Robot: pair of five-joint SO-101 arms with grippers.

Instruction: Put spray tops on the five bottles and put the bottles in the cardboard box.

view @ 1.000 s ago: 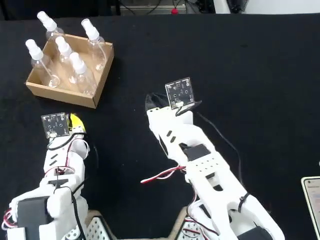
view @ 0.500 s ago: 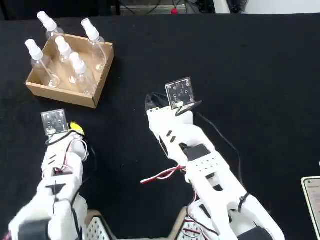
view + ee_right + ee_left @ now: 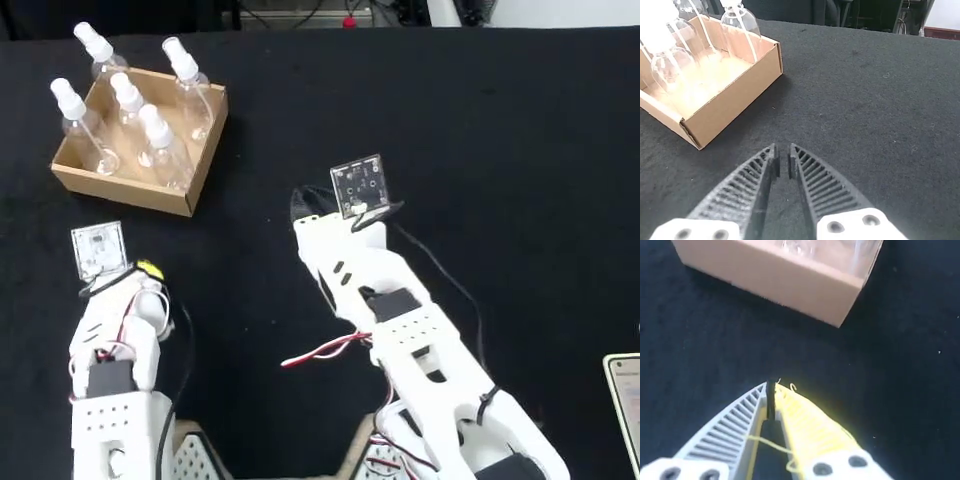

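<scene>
We find the left end effector (image 3: 771, 390) pressed together and empty, just near of the cardboard box (image 3: 125, 190). The right end effector (image 3: 783, 161) is likewise pressed together and empty, right of the box. Five bottles (image 3: 168, 155) stand inside it, spray tops (image 3: 180, 58) fitted, at the far left of the counter (image 3: 480, 150).

You have a matt, faintly fuzzy black cloth (image 3: 500, 150) over the table. The cardboard box (image 3: 790, 287) is plain brown paperboard, dull and smooth. Its bottles (image 3: 740, 25) are clear glossy plastic with white plastic spray tops (image 3: 180, 58). The left gripper (image 3: 771, 392) is ribbed printed plastic, one side pale grey, the other yellow with stray filament wisps. The right gripper (image 3: 783, 159) is ribbed matt black plastic.
</scene>
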